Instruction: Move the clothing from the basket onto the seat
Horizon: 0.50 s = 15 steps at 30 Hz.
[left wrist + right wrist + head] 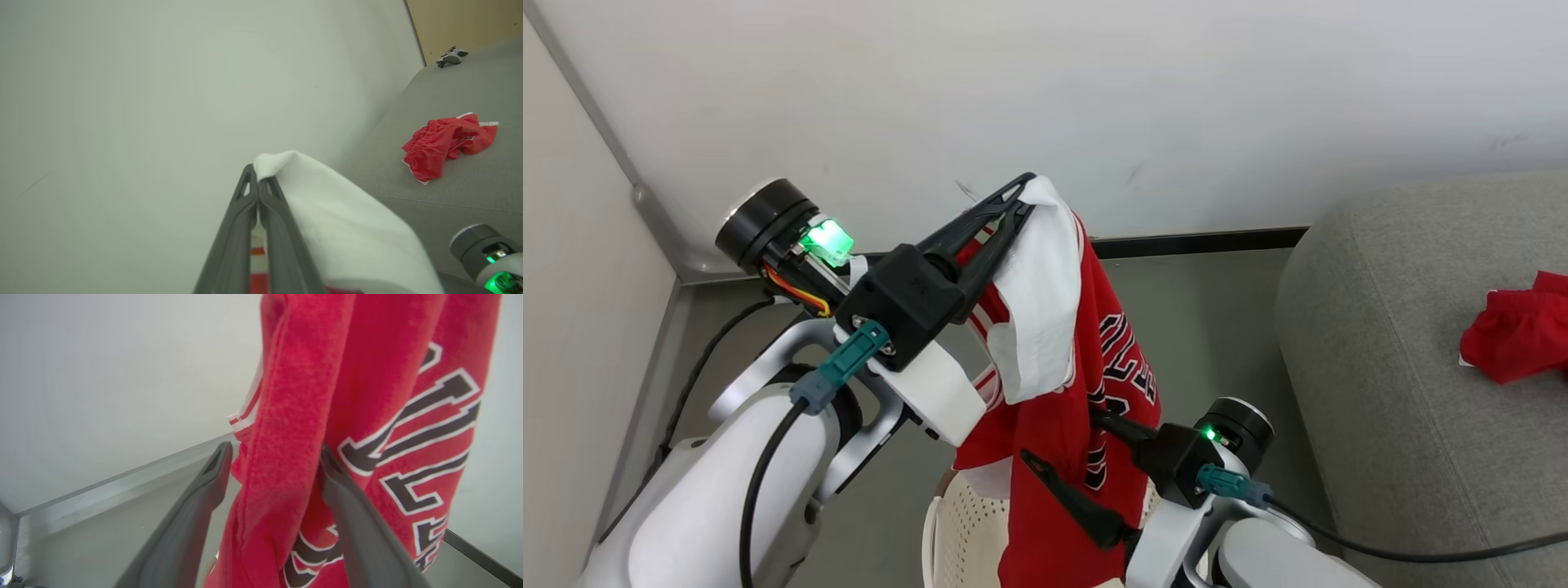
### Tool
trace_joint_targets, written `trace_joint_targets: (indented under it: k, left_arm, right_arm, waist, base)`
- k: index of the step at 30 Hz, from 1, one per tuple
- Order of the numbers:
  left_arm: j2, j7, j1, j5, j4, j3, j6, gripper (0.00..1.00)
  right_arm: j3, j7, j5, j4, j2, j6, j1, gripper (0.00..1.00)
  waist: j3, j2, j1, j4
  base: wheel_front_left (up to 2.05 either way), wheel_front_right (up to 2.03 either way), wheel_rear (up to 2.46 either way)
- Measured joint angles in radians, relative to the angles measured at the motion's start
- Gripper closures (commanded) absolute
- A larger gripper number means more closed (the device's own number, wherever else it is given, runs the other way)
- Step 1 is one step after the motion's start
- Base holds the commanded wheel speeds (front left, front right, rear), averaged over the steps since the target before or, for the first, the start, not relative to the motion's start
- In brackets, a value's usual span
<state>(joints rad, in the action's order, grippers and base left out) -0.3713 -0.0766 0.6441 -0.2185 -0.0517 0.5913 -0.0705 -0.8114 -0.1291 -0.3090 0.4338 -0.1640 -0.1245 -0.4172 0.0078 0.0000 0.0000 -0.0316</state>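
One garment (1519, 327) on seat (1380, 343); jersey (1054, 425) over basket (964, 531), left gripper (1023, 189) clamped on it, right gripper (273, 449) splayed, transfer pending

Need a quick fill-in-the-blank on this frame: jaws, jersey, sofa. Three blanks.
1. The left gripper has its jaws ___ on the jersey, which hangs over the basket.
2. The right gripper has its jaws ___, one on each side of the hanging jersey.
3. The second garment, crumpled on the sofa, is ___ in colour.

Missing words: shut; open; red.
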Motion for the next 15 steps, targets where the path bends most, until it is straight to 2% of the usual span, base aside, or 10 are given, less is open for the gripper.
trace_joint_targets:
  k: [5, 6, 7, 8, 9, 11, 15]
  left_arm:
    - [0.008, -0.018, 0.015, -0.008, -0.012, 0.013, -0.002, 1.00]
    - [0.011, -0.020, 0.016, -0.009, -0.014, 0.015, -0.002, 1.00]
    - [0.013, -0.021, 0.016, -0.011, -0.015, 0.017, -0.002, 1.00]
    - [0.015, -0.022, 0.016, -0.018, -0.015, 0.017, -0.006, 1.00]
    - [0.018, -0.026, 0.016, -0.025, -0.015, 0.018, -0.009, 1.00]
    - [0.027, -0.031, 0.016, -0.036, -0.015, 0.017, -0.009, 1.00]
    - [0.030, -0.034, 0.013, -0.062, -0.008, 0.009, -0.009, 1.00]
  right_arm:
    - [0.001, -0.038, 0.022, 0.051, 0.025, 0.000, -0.021, 0.00]
    - [0.001, -0.043, 0.033, 0.061, 0.029, 0.000, -0.025, 0.28]
    - [0.002, -0.049, 0.044, 0.072, 0.031, 0.000, -0.031, 0.51]
    - [0.006, -0.053, 0.053, 0.084, 0.033, 0.000, -0.038, 0.65]
    - [0.009, -0.059, 0.063, 0.093, 0.033, 0.000, -0.042, 0.65]
    - [0.019, -0.069, 0.077, 0.112, 0.034, 0.000, -0.045, 1.00]
    - [0.035, -0.082, 0.078, 0.134, 0.035, 0.000, -0.054, 1.00]
  waist:
    - [-0.003, 0.0000, 0.0000, 0.013]
    - [-0.004, 0.0000, 0.0000, 0.015]
    - [-0.005, 0.0000, 0.0000, 0.018]
    - [-0.006, 0.0000, 0.0000, 0.021]
    - [-0.007, 0.0000, 0.0000, 0.023]
    - [-0.010, 0.0000, 0.0000, 0.028]
    - [-0.015, 0.0000, -0.0001, 0.034]
  base:
    - [0.00, 0.00, 0.00]
    - [0.00, 0.00, 0.00]
    - [0.00, 0.00, 0.00]
    - [0.00, 0.00, 0.00]
    - [0.00, 0.00, 0.00]
    - [0.00, 0.00, 0.00]
    - [0.00, 0.00, 0.00]
